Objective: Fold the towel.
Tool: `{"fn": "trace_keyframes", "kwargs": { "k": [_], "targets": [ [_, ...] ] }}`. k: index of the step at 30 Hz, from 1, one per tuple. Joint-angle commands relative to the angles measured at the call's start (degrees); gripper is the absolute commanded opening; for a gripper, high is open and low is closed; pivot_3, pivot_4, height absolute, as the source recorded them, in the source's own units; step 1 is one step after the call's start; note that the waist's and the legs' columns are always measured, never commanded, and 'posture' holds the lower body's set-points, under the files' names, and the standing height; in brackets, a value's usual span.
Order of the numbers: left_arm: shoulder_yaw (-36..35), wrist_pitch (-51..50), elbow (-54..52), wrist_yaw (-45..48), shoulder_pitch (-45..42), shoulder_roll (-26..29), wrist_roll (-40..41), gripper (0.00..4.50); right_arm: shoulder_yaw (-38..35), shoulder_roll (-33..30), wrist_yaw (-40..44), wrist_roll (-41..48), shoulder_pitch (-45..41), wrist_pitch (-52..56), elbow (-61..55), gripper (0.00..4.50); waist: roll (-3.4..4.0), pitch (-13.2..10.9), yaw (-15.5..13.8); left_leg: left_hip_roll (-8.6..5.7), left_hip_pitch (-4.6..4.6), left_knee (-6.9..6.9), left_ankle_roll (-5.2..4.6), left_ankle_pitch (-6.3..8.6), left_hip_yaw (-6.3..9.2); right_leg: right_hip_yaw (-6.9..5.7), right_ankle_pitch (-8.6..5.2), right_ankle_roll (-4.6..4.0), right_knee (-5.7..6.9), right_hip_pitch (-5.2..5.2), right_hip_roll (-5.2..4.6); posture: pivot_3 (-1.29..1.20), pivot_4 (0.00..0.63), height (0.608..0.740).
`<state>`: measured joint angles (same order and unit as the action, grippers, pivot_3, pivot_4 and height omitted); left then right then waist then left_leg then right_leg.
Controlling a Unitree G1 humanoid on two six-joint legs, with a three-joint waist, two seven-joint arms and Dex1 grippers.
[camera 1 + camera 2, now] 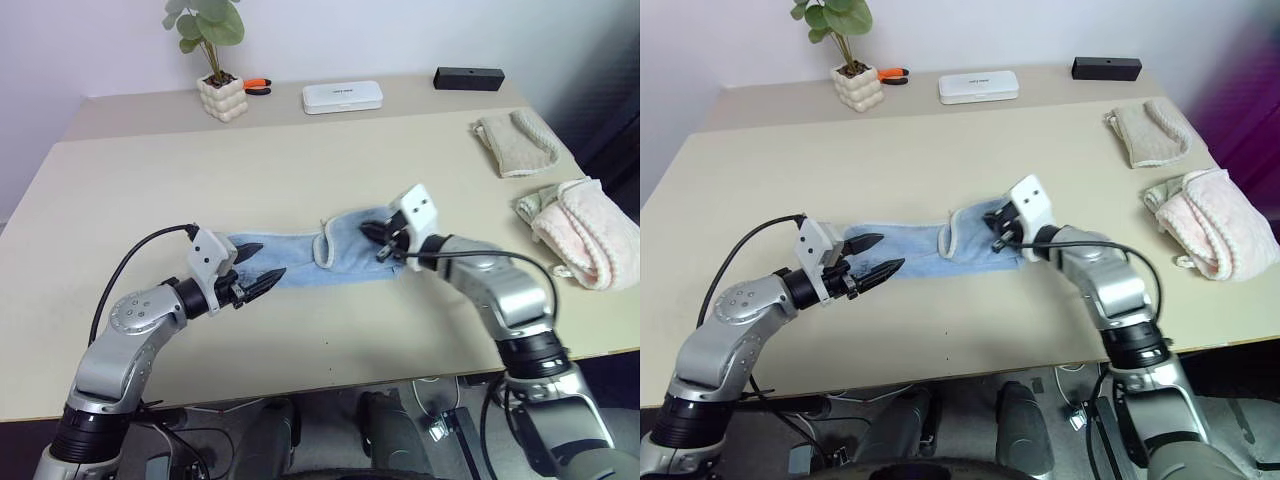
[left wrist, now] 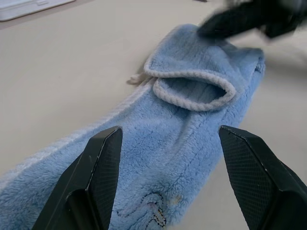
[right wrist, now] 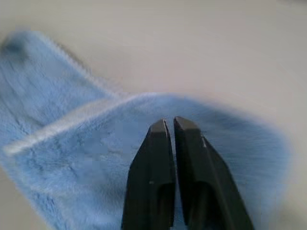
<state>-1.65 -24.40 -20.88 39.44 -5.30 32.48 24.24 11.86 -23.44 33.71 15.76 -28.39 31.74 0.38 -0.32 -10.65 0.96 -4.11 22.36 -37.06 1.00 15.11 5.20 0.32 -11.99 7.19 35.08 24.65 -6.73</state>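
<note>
Light blue terry, the towel [image 1: 300,258] lies as a long strip across the desk's middle, the left pincer [image 1: 258,270] spread wide over one end, the right pincer [image 1: 384,243] closed, empty, above the doubled end, seemingly between folds.

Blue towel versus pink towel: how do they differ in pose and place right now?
The blue towel lies stretched out as a long strip at the table's middle, one end flipped back on itself; the pink towel sits bunched in a thick heap near the right edge. Both grippers are at the blue towel; none is near the pink towel. Both are fluffy cloths resting on the table.
</note>
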Motion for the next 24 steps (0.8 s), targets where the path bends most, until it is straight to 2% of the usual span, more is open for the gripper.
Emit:
{"fn": "trace_keyframes", "kwargs": {
  "k": [1,5,9,11,12,13,16,17,20,21,24],
  "targets": [
    [-1.64,0.29,-2.36,-0.60,0.79,0.15,0.24,3.25,4.64,1.65,2.64,-4.70,-0.21,-6.64,4.80,0.02,0.00,0.00,-0.10,0.00,0.00,0.00,0.00,0.00,0.00,0.01,0.00,0.00,0.01,0.00,0.00,0.00,0.150,0.740],
    [-3.49,-0.28,-4.15,-1.79,3.60,0.59,0.61,3.25,6.93,1.69,5.00,-7.72,1.61,-10.23,5.82,0.02,-0.10,0.06,-0.13,0.00,-0.02,-0.02,0.01,0.00,0.01,0.02,0.00,0.00,0.00,-0.03,-0.02,0.00,0.150,0.740],
    [-5.24,-0.85,-5.55,-2.60,5.99,0.70,1.00,3.25,4.73,0.95,4.94,-8.93,1.46,-11.60,4.72,0.02,-0.09,0.06,-0.15,0.01,-0.05,0.00,0.01,0.01,0.03,0.02,0.00,0.00,0.01,-0.03,0.00,0.00,0.150,0.740],
    [-9.23,-4.39,-8.22,-5.55,9.23,-1.40,5.41,3.25,1.39,-0.74,6.43,-6.97,-0.02,-11.47,0.75,0.02,-0.07,0.04,-0.15,0.00,-0.05,-0.01,0.01,0.01,0.03,0.02,0.00,0.00,0.01,-0.03,0.00,0.00,0.150,0.740],
    [-10.93,-6.11,-9.32,-6.71,10.51,-2.24,7.55,3.25,0.25,-1.39,7.09,-6.26,-0.56,-11.31,-0.84,0.55,-0.05,0.03,-0.16,0.06,-0.03,0.00,0.01,0.01,0.14,0.06,0.00,0.00,0.00,-0.02,-0.03,0.00,0.150,0.740],
    [-13.07,-8.47,-10.59,-8.49,12.03,-3.52,10.68,3.25,-0.54,-2.48,8.08,-5.84,-1.18,-11.44,-2.66,0.82,-0.07,0.02,-0.18,0.05,-0.03,0.00,0.00,0.01,0.17,0.11,0.00,0.00,0.01,-0.01,-0.06,0.00,0.150,0.740],
    [-20.09,-15.79,-14.22,-15.47,18.44,-8.79,25.49,4.06,-1.54,-6.64,12.55,-5.02,-3.33,-11.90,-8.34,2.28,-0.08,0.01,-0.14,0.05,0.00,-0.02,-0.01,0.02,0.20,0.12,0.00,0.02,-0.02,0.00,-0.07,0.00,0.150,0.740],
    [-21.31,-17.99,-14.97,-18.14,20.29,-10.12,29.36,4.49,-1.51,-7.76,14.55,-4.15,-3.70,-12.07,-10.35,2.81,-0.11,-0.01,-0.10,0.06,-0.02,-0.03,-0.01,0.02,0.20,0.13,0.00,0.02,-0.01,0.00,-0.07,0.00,0.150,0.740],
    [-22.97,-21.38,-16.10,-28.53,22.43,-14.06,37.96,4.50,-1.08,-9.20,18.28,-2.01,-3.83,-11.53,-14.50,4.26,-0.14,-0.01,-0.31,0.10,-0.04,-0.01,-0.01,0.03,0.26,0.09,-0.03,0.03,0.01,-0.03,-0.03,0.00,0.150,0.740],
    [-23.29,-22.07,-16.01,-31.60,22.35,-14.72,40.28,4.50,-0.89,-9.39,18.84,-2.13,-3.77,-11.86,-14.94,4.39,-0.18,-0.02,-0.46,0.10,-0.05,-0.02,-0.01,0.03,0.31,0.07,-0.04,0.03,0.00,-0.07,-0.03,0.00,0.150,0.740],
    [-23.84,-22.70,-13.57,-42.11,20.83,-17.50,46.93,4.50,0.83,-10.26,21.43,-3.11,-2.41,-14.12,-16.01,4.39,-0.29,-0.03,-0.74,0.05,-0.05,-0.13,0.00,0.02,0.42,0.00,-0.07,-0.03,-0.01,-0.17,-0.05,0.00,0.150,0.740]
  ]
}}
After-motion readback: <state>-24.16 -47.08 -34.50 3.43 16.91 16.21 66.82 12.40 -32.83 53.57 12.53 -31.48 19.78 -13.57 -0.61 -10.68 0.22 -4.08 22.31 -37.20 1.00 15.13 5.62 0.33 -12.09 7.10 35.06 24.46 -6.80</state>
